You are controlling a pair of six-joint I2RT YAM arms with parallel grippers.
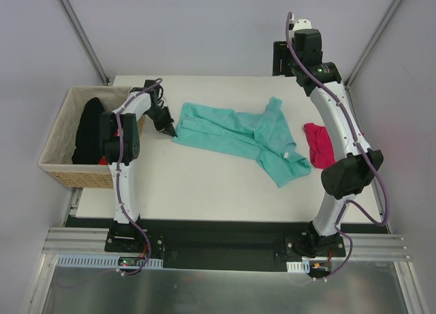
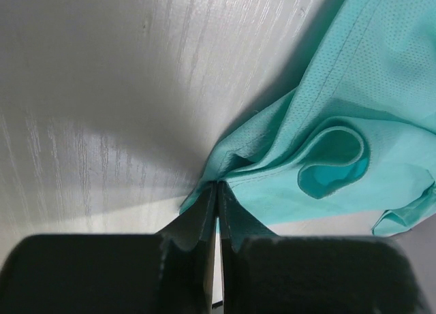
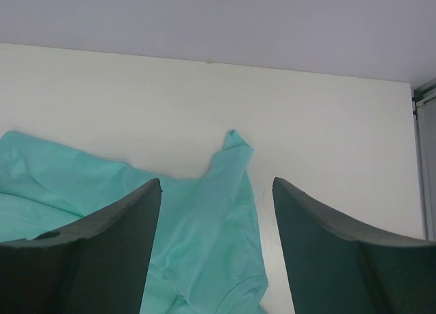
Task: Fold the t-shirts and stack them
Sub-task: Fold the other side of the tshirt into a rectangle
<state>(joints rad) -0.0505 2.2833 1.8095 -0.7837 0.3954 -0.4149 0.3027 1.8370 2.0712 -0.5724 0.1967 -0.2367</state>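
Because the folding has to start from a flat garment, the teal-green cloth t-shirt (image 1: 231, 133) lies in the middle of the white wood-grain table (image 1: 204, 191), rumpled, with one sleeve doubled under at its near right end. It serves here as the landmark.

Well to the left of it, a tan woven rectangular basket (image 1: 54, 171) stands at the table's left edge and holds a heap of black cloth shirts (image 1: 88, 130), seemingly the pile waiting their turn.

At the shirt's left edge, the left gripper (image 1: 170, 131) is down at table level. In the left wrist view its jaws are clenched together (image 2: 218, 188), with a corner of the teal fabric (image 2: 354, 96) bunched right at their tips, so I judge it has pinched that corner. The grip is low and at the very edge, probably so the cloth can be drawn out straight.

Beyond the shirt's far right sleeve, the right gripper (image 1: 281, 58) hangs raised near the table's back edge, holding nothing. In its own view the jaws stand wide apart (image 3: 216, 212), looking down on that sleeve (image 3: 211, 246), likely lined up to take the opposite end.

Just right of the shirt, apart from it, a crumpled magenta-pink cloth t-shirt (image 1: 319, 142) lies on the table, not yet folded.
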